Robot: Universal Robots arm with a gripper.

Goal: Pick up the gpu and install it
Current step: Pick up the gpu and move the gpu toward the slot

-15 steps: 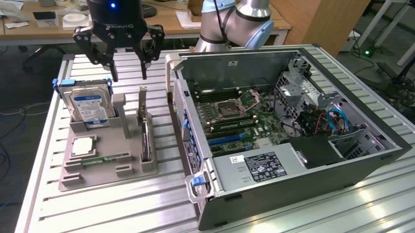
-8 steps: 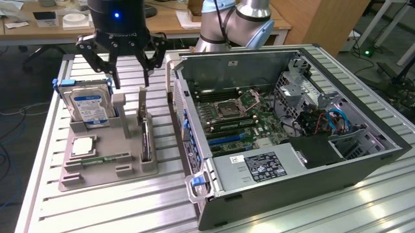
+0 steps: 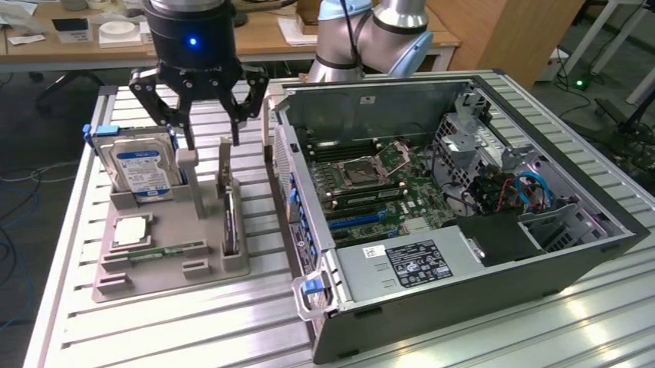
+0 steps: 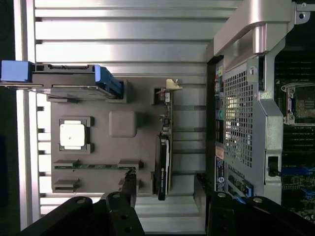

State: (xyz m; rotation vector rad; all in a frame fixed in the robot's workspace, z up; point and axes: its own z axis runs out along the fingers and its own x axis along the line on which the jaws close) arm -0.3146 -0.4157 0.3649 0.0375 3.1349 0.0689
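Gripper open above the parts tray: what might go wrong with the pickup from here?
The open gripper hangs above the gpu, which stands on edge in the tray: an off-centre close could tilt the thin card. The computer case wall is close beside it, so the gripper might strike it.

Gray tray (image 3: 182, 224) holds hard drive (image 3: 140, 170), CPU (image 3: 132, 230) and RAM stick (image 3: 164, 251).

The arm's gripper (image 3: 212, 142), jaws apart and empty, hangs above the gpu (image 3: 229, 222), which stands on edge in a grey tray (image 3: 153, 272) near a hard drive (image 3: 141, 172) (blue-and-white label), with the opened computer case (image 3: 379, 103) at the exterior view's right
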